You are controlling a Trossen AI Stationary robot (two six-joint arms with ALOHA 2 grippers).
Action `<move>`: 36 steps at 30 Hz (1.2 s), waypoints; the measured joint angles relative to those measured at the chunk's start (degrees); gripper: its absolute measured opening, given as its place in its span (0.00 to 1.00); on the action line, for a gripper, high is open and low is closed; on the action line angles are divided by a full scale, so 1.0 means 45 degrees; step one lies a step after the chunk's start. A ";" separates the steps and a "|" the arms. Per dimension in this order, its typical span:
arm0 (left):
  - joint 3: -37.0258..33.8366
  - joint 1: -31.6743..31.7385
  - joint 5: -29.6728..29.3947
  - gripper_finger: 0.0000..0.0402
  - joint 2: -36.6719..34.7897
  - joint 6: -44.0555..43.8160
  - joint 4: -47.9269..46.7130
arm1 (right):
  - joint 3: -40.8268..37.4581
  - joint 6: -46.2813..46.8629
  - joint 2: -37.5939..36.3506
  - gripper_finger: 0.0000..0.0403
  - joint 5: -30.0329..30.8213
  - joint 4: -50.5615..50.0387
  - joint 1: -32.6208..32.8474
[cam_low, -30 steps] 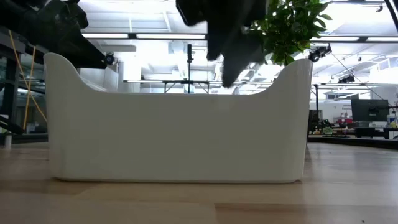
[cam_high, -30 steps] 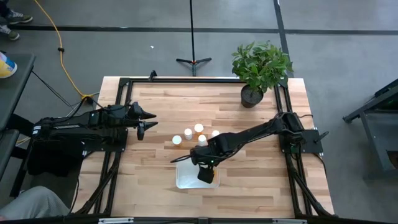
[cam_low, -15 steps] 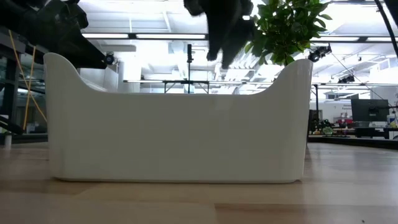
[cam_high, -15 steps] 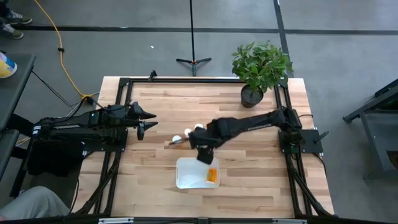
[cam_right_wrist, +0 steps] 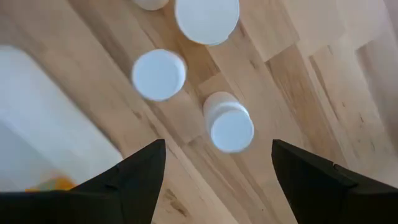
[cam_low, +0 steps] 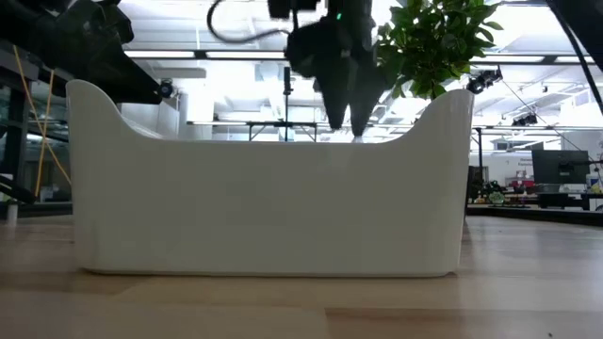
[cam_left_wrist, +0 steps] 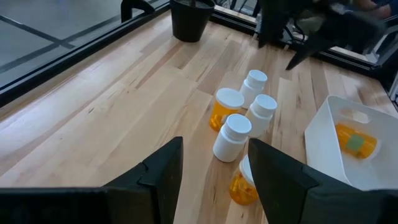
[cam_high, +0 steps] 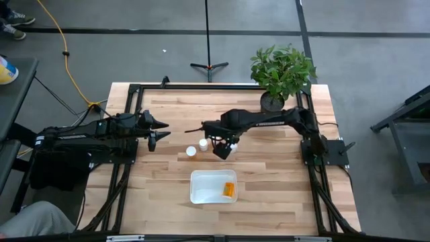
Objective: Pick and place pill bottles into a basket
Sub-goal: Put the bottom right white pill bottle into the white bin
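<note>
Several pill bottles with white caps (cam_left_wrist: 231, 135) stand in a cluster on the wooden table, left of its middle; three caps show in the right wrist view (cam_right_wrist: 229, 127). One orange bottle (cam_high: 229, 190) lies on its side in the white basket (cam_high: 201, 186) near the front edge. My right gripper (cam_high: 222, 148) hangs open above the cluster, fingers pointing down, touching nothing; it also shows in the right wrist view (cam_right_wrist: 214, 186) and the low view (cam_low: 345, 122). My left gripper (cam_high: 160, 132) waits open at the table's left, its fingers (cam_left_wrist: 161, 177) pointing at the cluster.
A potted plant (cam_high: 277, 77) in a dark pot (cam_left_wrist: 191, 22) stands at the far right corner. The basket's wall (cam_low: 273, 198) fills the low view. Bare wood lies around the basket and along the far edge. A person's leg (cam_high: 33, 222) shows off the table's near left.
My right gripper has gone from above the basket toward the table's far edge and now hangs over the bottle cluster. An orange bottle that was partly hidden before now shows fully in the basket's right part.
</note>
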 joint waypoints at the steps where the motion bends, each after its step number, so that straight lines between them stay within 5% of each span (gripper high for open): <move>1: 0.0000 0.0000 0.0005 0.54 0.0004 0.0000 -0.0010 | -0.0006 0.0000 0.0119 0.70 -0.0050 0.0008 -0.0054; 36: 0.0000 0.0000 0.0350 0.54 0.0003 0.0092 -0.0097 | -0.0005 0.0336 0.1060 0.70 -0.0634 -0.0627 -0.0540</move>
